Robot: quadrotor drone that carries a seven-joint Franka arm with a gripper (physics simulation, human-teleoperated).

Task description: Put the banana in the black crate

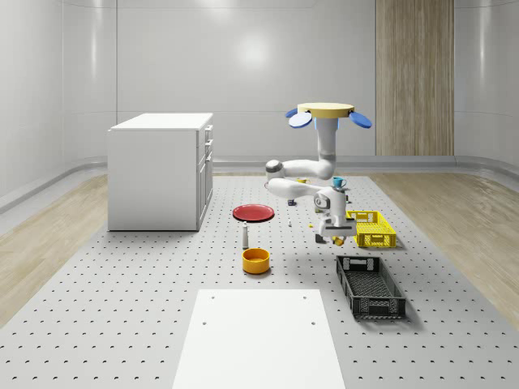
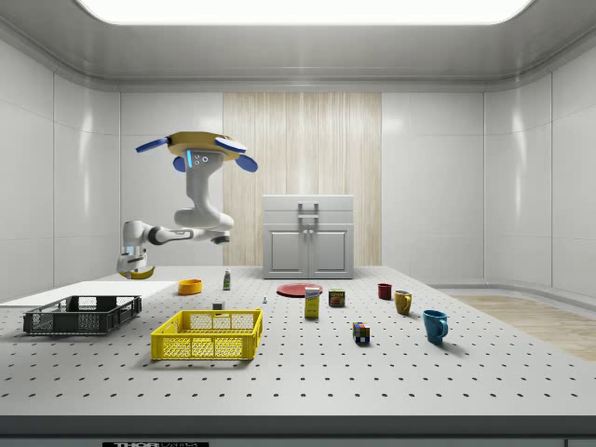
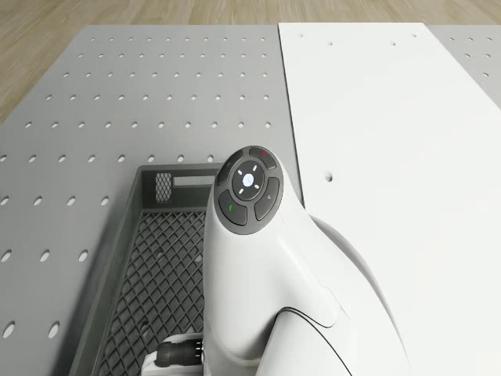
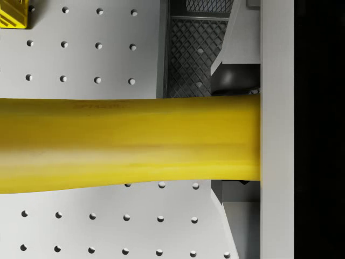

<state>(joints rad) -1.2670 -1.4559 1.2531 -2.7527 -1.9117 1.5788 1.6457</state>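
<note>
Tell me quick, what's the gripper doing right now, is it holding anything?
Gripper: shut on the banana, held in the air just short of the black crate, with the drone hovering above the table.

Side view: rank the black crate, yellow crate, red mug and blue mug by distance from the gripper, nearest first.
From the gripper, holding the banana:
1. Black crate, just below it.
2. Yellow crate, toward the view's right.
3. Red mug, farther right.
4. Blue mug, farthest right.
</note>
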